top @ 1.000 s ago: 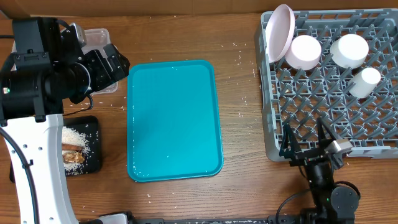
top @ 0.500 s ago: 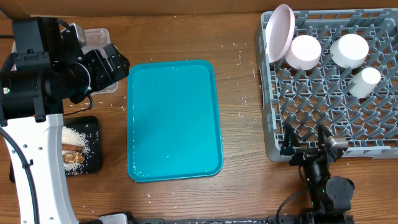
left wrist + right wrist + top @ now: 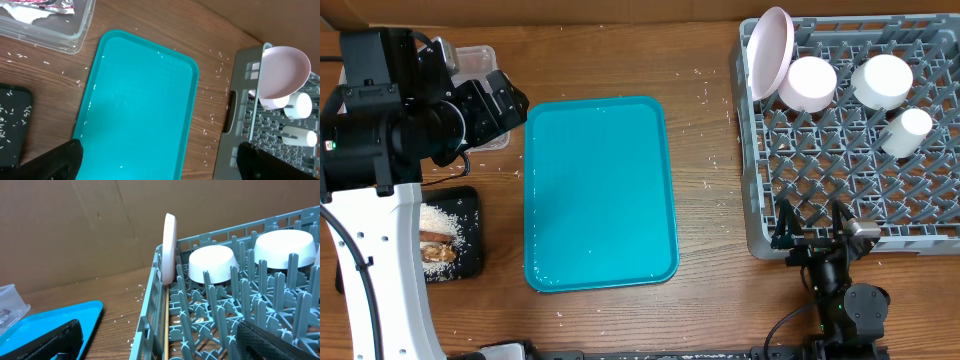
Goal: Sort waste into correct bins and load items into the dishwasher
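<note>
At the near right edge, right gripper (image 3: 810, 228): jaws spread wide with nothing between them, parked with its fingertips over the rack's near wall. A second ago it sat slightly askew; it squared up and has not stirred in the last half second.
Near left corner, black bin (image 3: 470, 225): holds food scraps under a heap of rice, unchanged.
Middle of the desk, tray (image 3: 600, 190): teal and bare apart from a few specks, exactly where it lay a second ago.
Desk between tray and rack, rice grains (image 3: 712, 160): scattered loose, none moved.
Left edge, left gripper (image 3: 159, 150): fingers far apart and empty, hanging above the tray's left side; no motion across the three overhead views.
Right side to the far right corner, rack (image 3: 820, 150): grey and loaded at its far end.
Rack contents: a pink plate (image 3: 770, 50) stands on edge at the far left corner, two white bowls (image 3: 810, 82) sit upside down beside it, and a white cup (image 3: 905, 130) is just nearer.
Far left corner, clear tub (image 3: 480, 60): holds a crumpled wrapper (image 3: 45, 5).
Change: only the right arm's small settling.
Meaning: with the tray cleared, both hands empty and idle, the sorting and loading look finished or all but.
</note>
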Tool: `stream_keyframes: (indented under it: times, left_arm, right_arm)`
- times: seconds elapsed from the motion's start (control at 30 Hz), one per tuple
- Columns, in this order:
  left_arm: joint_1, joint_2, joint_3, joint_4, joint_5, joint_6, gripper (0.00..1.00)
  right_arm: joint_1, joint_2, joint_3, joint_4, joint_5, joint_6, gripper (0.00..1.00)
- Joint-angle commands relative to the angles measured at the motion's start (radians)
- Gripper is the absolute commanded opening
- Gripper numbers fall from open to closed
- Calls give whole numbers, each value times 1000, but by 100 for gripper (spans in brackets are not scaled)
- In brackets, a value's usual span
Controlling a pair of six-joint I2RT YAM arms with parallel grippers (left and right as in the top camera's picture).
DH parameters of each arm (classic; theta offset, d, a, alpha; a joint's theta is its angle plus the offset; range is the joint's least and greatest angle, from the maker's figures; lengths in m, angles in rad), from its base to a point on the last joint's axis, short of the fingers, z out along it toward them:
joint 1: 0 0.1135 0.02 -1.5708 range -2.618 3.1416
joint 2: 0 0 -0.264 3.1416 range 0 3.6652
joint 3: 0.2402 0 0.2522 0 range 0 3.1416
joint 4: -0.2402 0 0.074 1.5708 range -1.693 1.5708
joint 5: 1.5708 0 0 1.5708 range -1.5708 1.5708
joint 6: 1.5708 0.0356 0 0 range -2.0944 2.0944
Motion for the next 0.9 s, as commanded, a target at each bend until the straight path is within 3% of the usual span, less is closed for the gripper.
stream_keyframes:
  times: [0.0,0.57,0.87]
  left_arm:
    - [-2,-11,2,0,7,15,100]
    - [-2,-11,2,-42,4,28,100]
    - [-39,-97,-106,-29,-148,143,100]
  right_arm:
    - [6,-9,-10,5,13,-7,100]
    - [6,-9,-10,5,13,-7,100]
    - [6,-9,-10,5,13,-7,100]
